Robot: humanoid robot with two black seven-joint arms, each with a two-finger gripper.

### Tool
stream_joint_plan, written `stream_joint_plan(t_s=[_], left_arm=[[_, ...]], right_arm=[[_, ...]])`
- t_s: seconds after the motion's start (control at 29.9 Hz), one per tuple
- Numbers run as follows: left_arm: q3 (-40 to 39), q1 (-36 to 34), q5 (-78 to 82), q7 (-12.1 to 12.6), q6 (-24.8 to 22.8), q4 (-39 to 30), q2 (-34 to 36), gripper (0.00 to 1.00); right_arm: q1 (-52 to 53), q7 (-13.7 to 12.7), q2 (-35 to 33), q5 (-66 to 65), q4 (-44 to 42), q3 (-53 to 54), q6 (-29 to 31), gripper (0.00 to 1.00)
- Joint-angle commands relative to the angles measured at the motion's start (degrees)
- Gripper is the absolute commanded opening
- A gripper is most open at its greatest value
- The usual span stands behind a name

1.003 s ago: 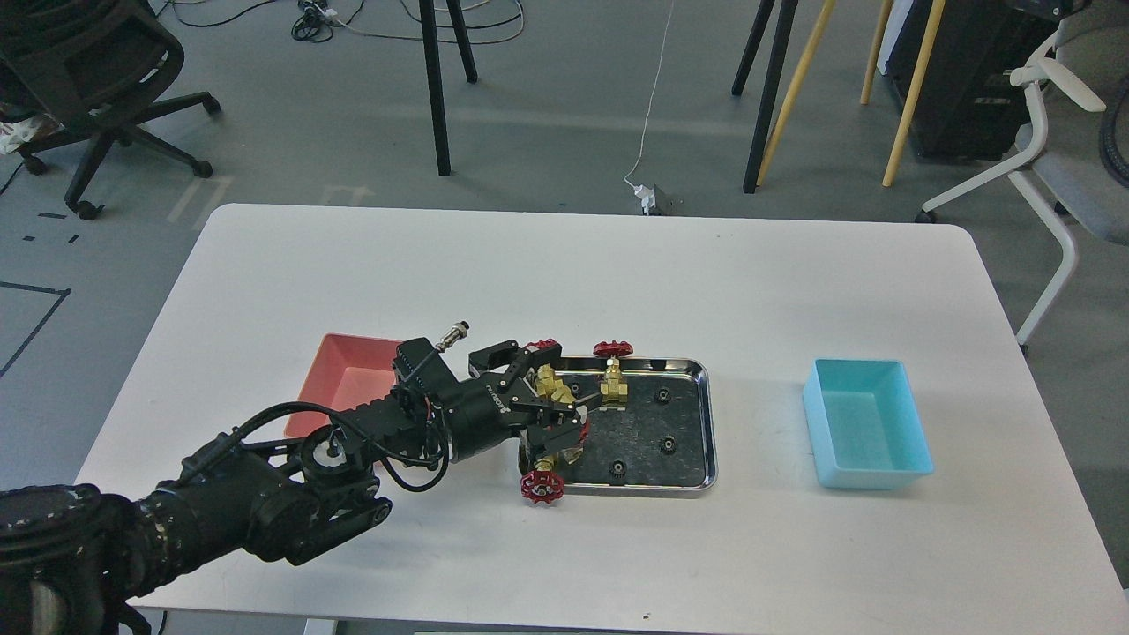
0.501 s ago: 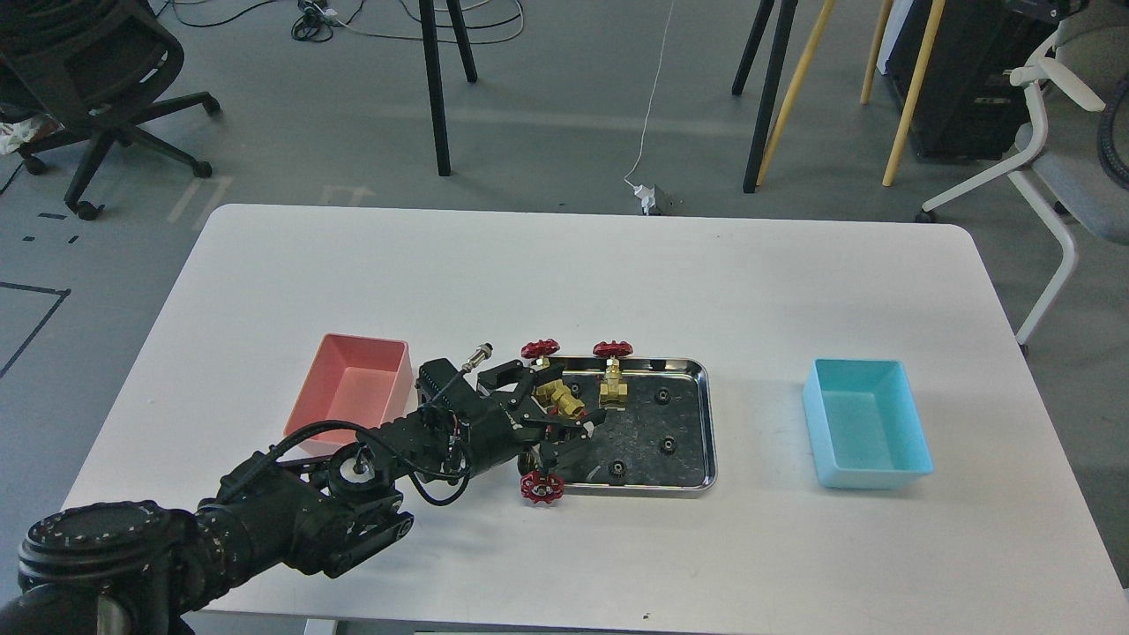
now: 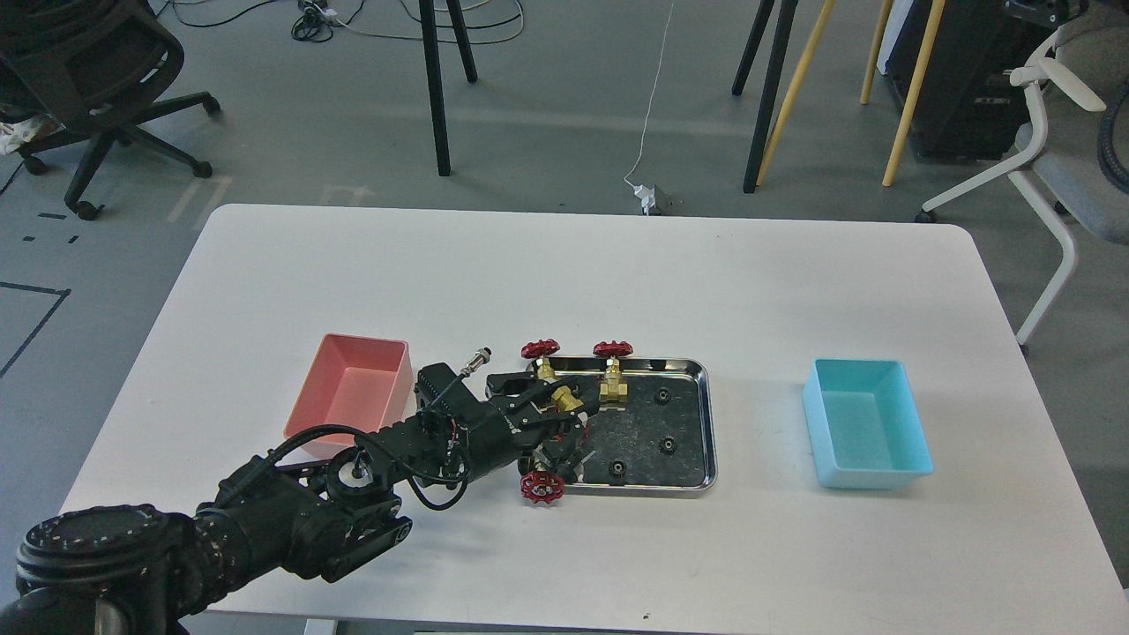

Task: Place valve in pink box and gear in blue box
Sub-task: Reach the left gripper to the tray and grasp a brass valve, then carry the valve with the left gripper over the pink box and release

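Left gripper (image 3: 564, 422) is down at the left end of the steel tray (image 3: 697, 481), and as far as I can make out its two black fingers are pinched around a brass-yellow valve (image 3: 565, 399) there, one finger above the body and one below. It's honestly a tangle of dark metal and brass at that spot, so where exactly the fingertips touch is hard to read. Right arm isn't anywhere in the shot. Tray is a shiny rectangular pan with rounded corners and a dark, speckled-looking floor. Two more valves stand along the tray's far edge with their round red spoked handwheels (image 3: 540, 349) up top, and another red handwheel (image 3: 541, 488) pokes out over the tray's near-left corner, its brass body mostly hidden behind the gripper. Tiny black toothed gears (image 3: 668, 444) are scattered over the right half of the tray, too small to count teeth or anything. Pink box (image 3: 353, 395) sits just left of the tray, a smooth matte plastic bin, its near edge covered by the arm. Blue box (image 3: 869, 423) is well off to the right of the tray, same shape, light turquoise, nothing visible inside.
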Motion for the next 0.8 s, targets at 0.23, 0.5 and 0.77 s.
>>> stream_joint_plan(t_s=[0.23, 0.5, 0.77], left_arm=[[-1.95, -0.78, -6.55, -0.16, -0.01, -18.33, 9.98, 0.11], [-7.49, -2.63, -14.75, 0.55, -0.01, -28.56, 25.89, 0.11], [-7.05, 0.53, -14.14, 1.78, -0.01, -25.84, 32.76, 0.11]], right_arm=[[-0.01, 0.52, 2.65, -0.35, -5.18, -1.98, 1.38, 0.99], [0.78, 0.52, 3.18, -0.35, -5.27, -1.89, 1.2, 0.99], [2.36, 0.78, 4.85, -0.35, -8.08, -1.98, 1.2, 0.99]])
